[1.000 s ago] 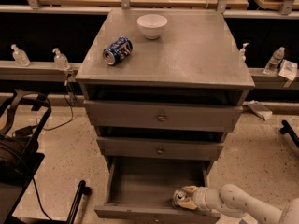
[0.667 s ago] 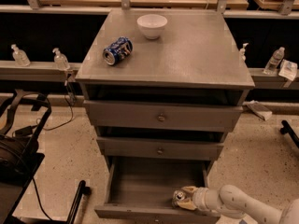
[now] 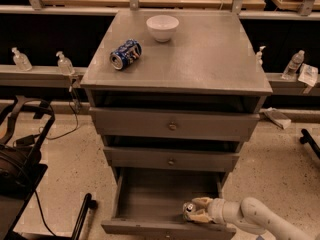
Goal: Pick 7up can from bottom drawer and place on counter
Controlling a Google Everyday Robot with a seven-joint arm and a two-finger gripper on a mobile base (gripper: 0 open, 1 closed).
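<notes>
The bottom drawer (image 3: pixel 150 196) is pulled open below two shut knobbed drawers. The 7up can (image 3: pixel 189 210) stands near the drawer's front right corner, its silver top showing. My gripper (image 3: pixel 198 210) reaches in from the lower right on a white arm, with its pale fingers (image 3: pixel 202 202) around the can. The counter (image 3: pixel 200 54) is the grey metal top of the cabinet.
A blue can (image 3: pixel 125 54) lies on its side at the counter's left. A white bowl (image 3: pixel 162 27) stands at its back. Small bottles (image 3: pixel 65 63) line a ledge behind. Black equipment and cables (image 3: pixel 20 154) sit on the floor at left.
</notes>
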